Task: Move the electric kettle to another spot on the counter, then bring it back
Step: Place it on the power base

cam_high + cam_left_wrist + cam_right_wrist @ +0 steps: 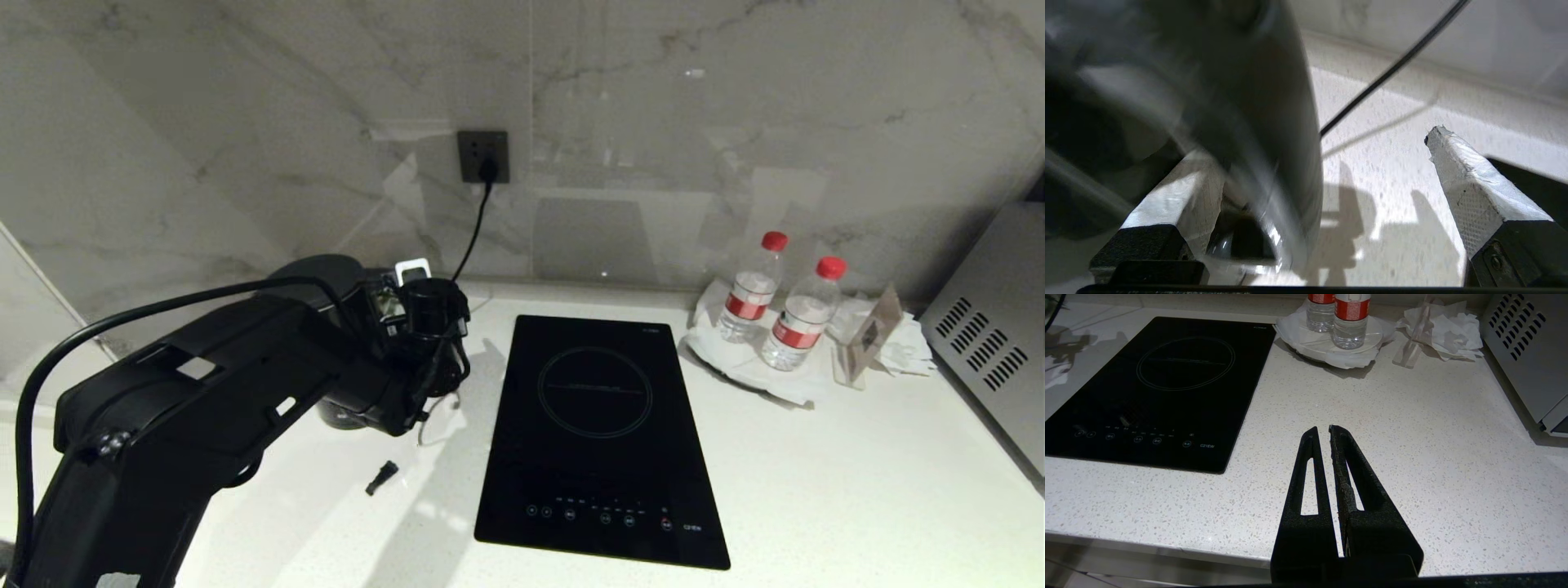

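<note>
The kettle [1249, 122] sits near the table's [816, 490] back left corner, just left of the cooktop [600, 433] and mostly hidden behind the left arm in the head view; its cord [478, 220] runs up to the wall socket [483, 155]. The left gripper [1327, 171] has its fingers [1461, 179] spread wide with nothing held; one finger looks tucked right against the kettle's side, though the blur makes contact hard to call. I'd guess the body is glossy, slippery and heavy if filled, so the loop handle seems the safer hold; squeezing the smooth wall could let it slide or tip. The right gripper [1323, 433] hangs parked over the table's front edge, fingers nearly together, empty.
</note>
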`<state>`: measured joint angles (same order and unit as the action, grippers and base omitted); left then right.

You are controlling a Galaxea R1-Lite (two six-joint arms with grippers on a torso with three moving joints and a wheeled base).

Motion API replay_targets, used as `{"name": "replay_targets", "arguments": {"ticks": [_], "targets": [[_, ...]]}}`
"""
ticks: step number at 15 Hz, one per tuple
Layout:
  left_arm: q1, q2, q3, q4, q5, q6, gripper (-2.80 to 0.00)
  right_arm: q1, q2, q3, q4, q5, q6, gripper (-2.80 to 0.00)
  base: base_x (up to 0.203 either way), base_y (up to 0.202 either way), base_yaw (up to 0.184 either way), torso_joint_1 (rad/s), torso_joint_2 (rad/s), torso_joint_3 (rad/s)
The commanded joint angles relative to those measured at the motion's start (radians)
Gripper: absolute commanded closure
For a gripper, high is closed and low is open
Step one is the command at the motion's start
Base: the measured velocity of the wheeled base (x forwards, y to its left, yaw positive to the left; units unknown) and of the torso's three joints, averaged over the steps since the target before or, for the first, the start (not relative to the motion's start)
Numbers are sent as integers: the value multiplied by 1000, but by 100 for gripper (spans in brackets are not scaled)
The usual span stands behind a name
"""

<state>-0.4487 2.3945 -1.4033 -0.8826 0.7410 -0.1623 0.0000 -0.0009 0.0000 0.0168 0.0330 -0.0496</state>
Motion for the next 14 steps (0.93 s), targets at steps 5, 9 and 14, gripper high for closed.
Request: {"name": "replay_targets", "arguments": {"ticks": [5,9,14], "targets": [[-2,31,-56,-13,6,20,-280,0,1,0,0,1,-1,0,0,0,0,0,0,0],[3,-11,17,-38,8,15,-280,0,1,0,0,1,-3,0,0,0,0,0,0,0],[-2,-36,81,-81,8,15,-280,0,1,0,0,1,-3,0,0,0,0,0,0,0]]}}
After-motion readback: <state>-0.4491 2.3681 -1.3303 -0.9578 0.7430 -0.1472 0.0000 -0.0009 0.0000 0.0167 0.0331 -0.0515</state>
